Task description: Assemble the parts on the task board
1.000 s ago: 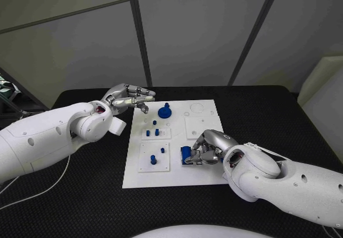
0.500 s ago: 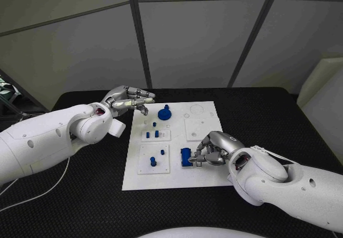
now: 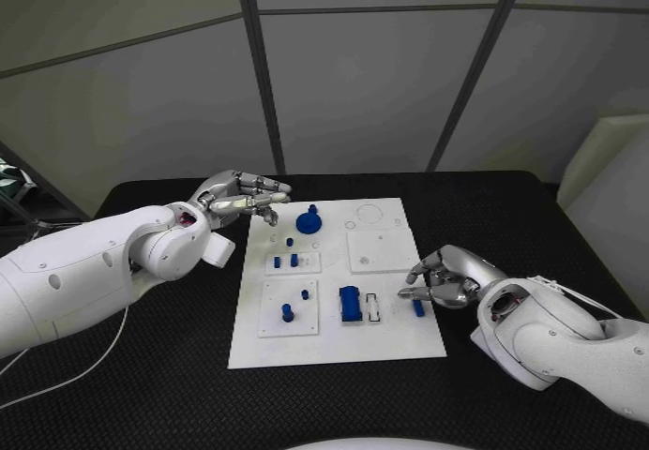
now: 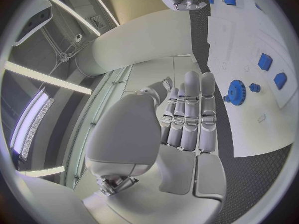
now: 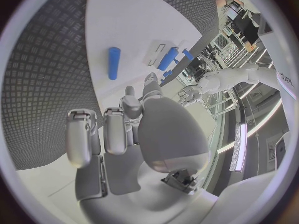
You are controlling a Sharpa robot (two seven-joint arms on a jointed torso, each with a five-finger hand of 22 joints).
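Note:
The white task board (image 3: 385,333) lies in the middle of the table. On it a blue block (image 3: 351,303) stands beside an outlined slot, and a blue gear (image 3: 309,223) sits near the far edge. Small blue pegs (image 3: 285,261) stand in the plates on the board's left side. A short blue cylinder (image 3: 418,307) lies flat near the board's right edge, also the blue cylinder (image 5: 113,62) in the right wrist view. My right hand (image 3: 444,278) hovers just over it with loosely curled fingers, holding nothing. My left hand (image 3: 244,196) hangs above the far left corner, empty.
The black table (image 3: 162,366) surrounds the board. A raised white plate (image 3: 382,249) sits on the board's right half, with round holes (image 3: 368,214) beyond it. Grey wall panels stand behind the table.
My right hand has let go of the blue block and moved right to the board's edge. The blue cylinder now lies under its fingertips. The left hand has barely moved.

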